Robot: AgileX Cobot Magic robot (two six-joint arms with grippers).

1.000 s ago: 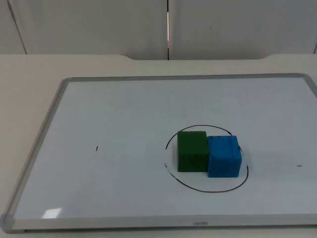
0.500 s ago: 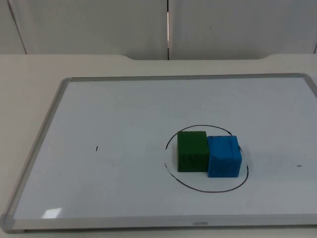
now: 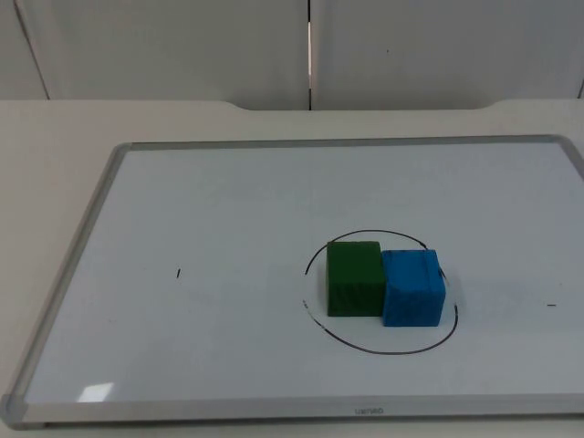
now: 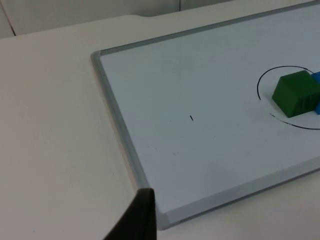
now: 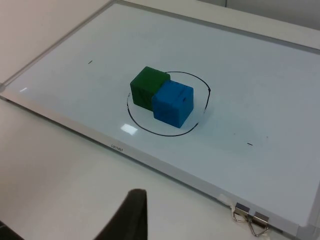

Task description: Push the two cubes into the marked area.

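1. You see a whiteboard [image 3: 228,301] with a grey frame lying flat on the white surface [image 3: 55,164], and a black drawn circle [image 3: 379,349] on the board serves as the landmark.
2. The green cube [image 3: 354,277] sits inside the circle, on its left half as the top view shows it, close to the line there.
3. The blue cube [image 3: 412,287] stands touching the green cube's right side, also within the circle, with its outer edge close to the line on that side.
4. Two short black marks lie on the board well apart from the circle: one [image 3: 179,273] far to its left and one [image 3: 550,305] to its right.
5. In the right wrist view you find a metal binder clip [image 5: 251,217] at the board's edge, well away from the circle.
6. The left gripper [image 4: 136,220] hangs over the bare surface just off a corner of the board, far from the circle; you cannot tell how its fingers stand.
7. The right gripper [image 5: 131,217] hangs over the surface beyond the board's long edge, well apart from the circle; you cannot tell its state either.
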